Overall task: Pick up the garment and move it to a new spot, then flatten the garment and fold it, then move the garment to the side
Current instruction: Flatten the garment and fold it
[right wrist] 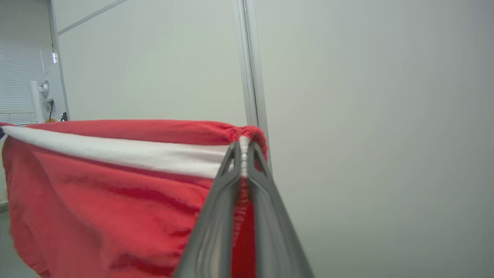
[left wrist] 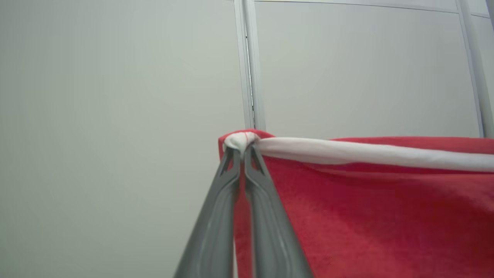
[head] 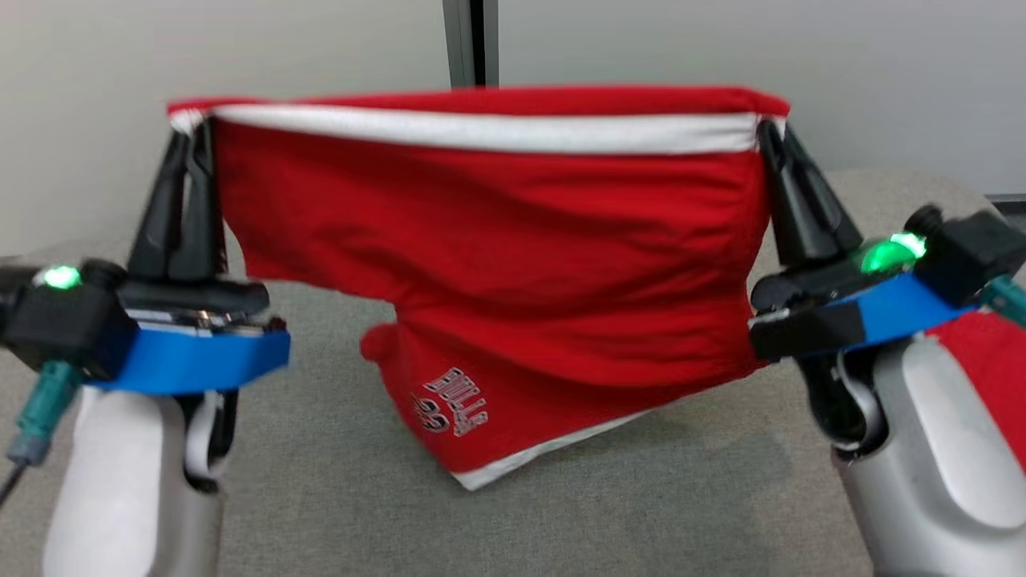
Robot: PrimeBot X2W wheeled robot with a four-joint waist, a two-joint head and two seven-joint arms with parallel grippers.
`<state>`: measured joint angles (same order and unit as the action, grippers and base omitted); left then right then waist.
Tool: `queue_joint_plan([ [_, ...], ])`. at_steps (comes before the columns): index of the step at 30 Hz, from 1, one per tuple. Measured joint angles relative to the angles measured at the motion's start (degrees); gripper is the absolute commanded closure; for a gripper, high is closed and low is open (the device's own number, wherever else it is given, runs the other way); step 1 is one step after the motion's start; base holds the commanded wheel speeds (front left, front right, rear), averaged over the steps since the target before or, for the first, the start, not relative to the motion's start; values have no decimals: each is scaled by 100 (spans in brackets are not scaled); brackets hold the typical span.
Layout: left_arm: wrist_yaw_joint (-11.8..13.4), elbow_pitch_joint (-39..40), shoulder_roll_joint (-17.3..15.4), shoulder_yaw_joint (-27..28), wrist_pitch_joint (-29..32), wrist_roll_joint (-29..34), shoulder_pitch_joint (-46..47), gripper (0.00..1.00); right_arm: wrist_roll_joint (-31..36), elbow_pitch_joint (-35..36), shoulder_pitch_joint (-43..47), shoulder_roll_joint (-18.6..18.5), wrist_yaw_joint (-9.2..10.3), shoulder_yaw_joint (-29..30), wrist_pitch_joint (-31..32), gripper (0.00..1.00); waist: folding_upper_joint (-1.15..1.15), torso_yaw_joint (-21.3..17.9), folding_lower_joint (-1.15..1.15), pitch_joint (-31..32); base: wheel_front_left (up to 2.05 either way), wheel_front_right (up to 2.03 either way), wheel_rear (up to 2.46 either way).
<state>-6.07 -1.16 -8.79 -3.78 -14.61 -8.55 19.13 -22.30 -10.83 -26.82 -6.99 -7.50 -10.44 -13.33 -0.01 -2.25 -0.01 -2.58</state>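
Red shorts [head: 497,240] are hanging over the grey table [head: 321,497], and the low end seems to be touching it. The left gripper [head: 191,132] is pinching one top corner tight, and the right gripper [head: 768,135] is pinching the other. Both should be moving together at one height, keeping the white band [head: 481,128] stretched, then laying the cloth down slowly. One leg [head: 449,417] is bunching up underneath. A red thing [head: 984,353] by the right arm [head: 922,449] is getting cut off.

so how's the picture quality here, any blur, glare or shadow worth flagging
head view: red shorts slightly soft, green light blooms, faint shadow on the grey fabric surface; left wrist view: left gripper blurs toward the lens; right wrist view: even light, cloth folds smeared
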Motion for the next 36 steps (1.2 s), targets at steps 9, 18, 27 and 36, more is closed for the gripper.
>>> queue_joint_plan([
  [9,24,-428,-304,-41,634,265,2126,100,-14,-5,-1812,-497,0,-81,556,100,1,-61,2,-908,0,0,0],
  [18,319,-1738,-297,-30,98,545,4325,100,693,-1472,-4186,-474,-1,-304,-121,100,3,128,3,-1922,0,0,0],
  [27,358,-2190,35,-26,-38,349,3183,100,987,-1702,-3219,-684,-4,-441,-165,100,4,360,2,-2094,0,0,0],
  [36,400,-2414,441,145,-37,143,-47,100,428,-1268,-217,-703,-7,-867,-163,100,2,380,0,-1662,0,0,0],
])
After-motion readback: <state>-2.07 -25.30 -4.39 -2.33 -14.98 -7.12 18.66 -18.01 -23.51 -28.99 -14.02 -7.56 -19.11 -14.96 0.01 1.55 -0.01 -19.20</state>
